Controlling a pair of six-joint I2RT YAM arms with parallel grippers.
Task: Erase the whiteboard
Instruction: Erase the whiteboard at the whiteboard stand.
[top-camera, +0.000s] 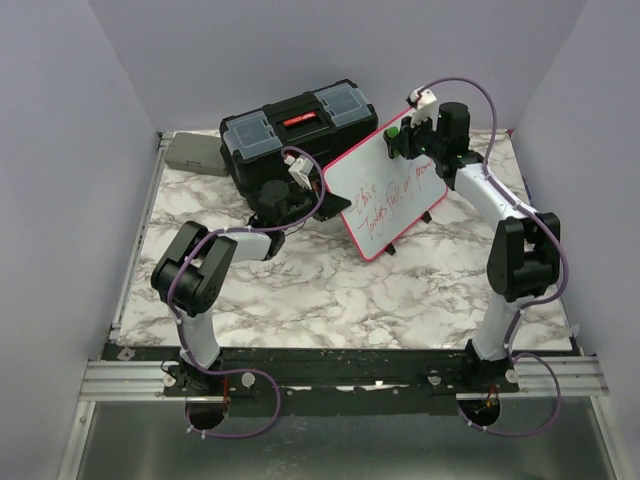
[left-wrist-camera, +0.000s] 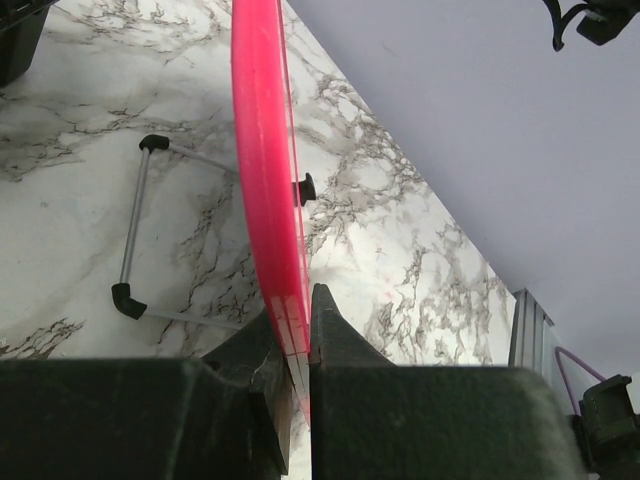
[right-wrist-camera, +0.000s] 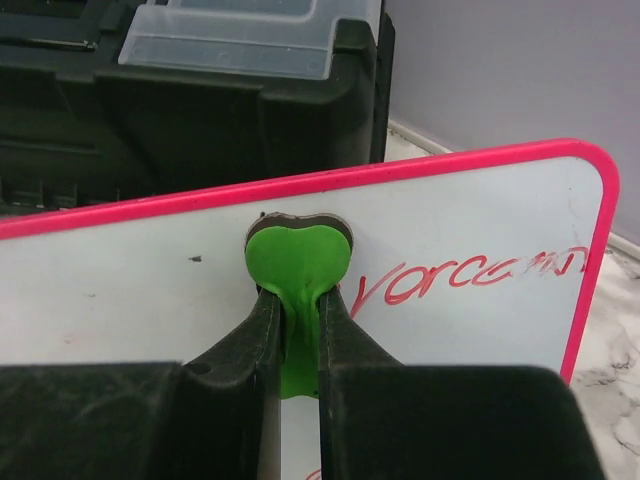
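The whiteboard (top-camera: 400, 195) stands tilted mid-table, pink-framed, with red handwriting (top-camera: 385, 200) across its face. My left gripper (top-camera: 312, 198) is shut on the board's left frame edge; in the left wrist view the pink frame (left-wrist-camera: 265, 150) runs edge-on between the fingers of that gripper (left-wrist-camera: 300, 335). My right gripper (top-camera: 400, 143) is shut on a green heart-shaped eraser (top-camera: 393, 131). In the right wrist view the eraser (right-wrist-camera: 298, 255) is pressed flat on the whiteboard (right-wrist-camera: 130, 280) near its top edge, left of the red writing (right-wrist-camera: 470, 275), with the gripper (right-wrist-camera: 298, 305) pinching its stem.
A black toolbox (top-camera: 295, 125) with clear lid compartments sits right behind the board, also seen in the right wrist view (right-wrist-camera: 200, 90). A grey case (top-camera: 195, 152) lies at the back left corner. The board's wire stand (left-wrist-camera: 130, 240) rests on the marble table (top-camera: 300, 290). Purple walls enclose three sides.
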